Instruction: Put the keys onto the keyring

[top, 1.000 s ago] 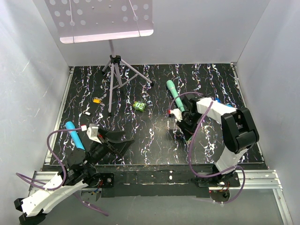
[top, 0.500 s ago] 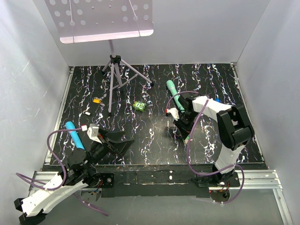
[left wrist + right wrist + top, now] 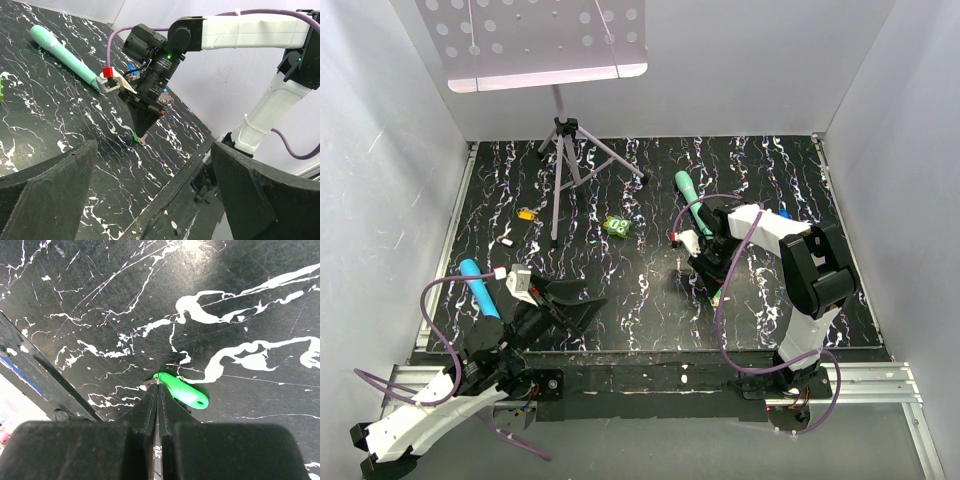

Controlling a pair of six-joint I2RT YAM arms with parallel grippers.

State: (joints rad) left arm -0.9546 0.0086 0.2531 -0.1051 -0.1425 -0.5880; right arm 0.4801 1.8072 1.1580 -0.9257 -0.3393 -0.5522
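Two keys in play. The light green key is low on the counter, and the right tool has its fingers pressed together on the key's narrow end. The yellow-orange key lies well apart, far left by the tripod. The left tool is spread wide and empty. Keyring can't be made out, possibly behind the right arm.

Judgement: the key is tiny, light and stiff, with a slick plastic head, so it will likely pivot or skate under a tip pinch. Hold the narrow end square. The hole at the free end is clear for the chain.
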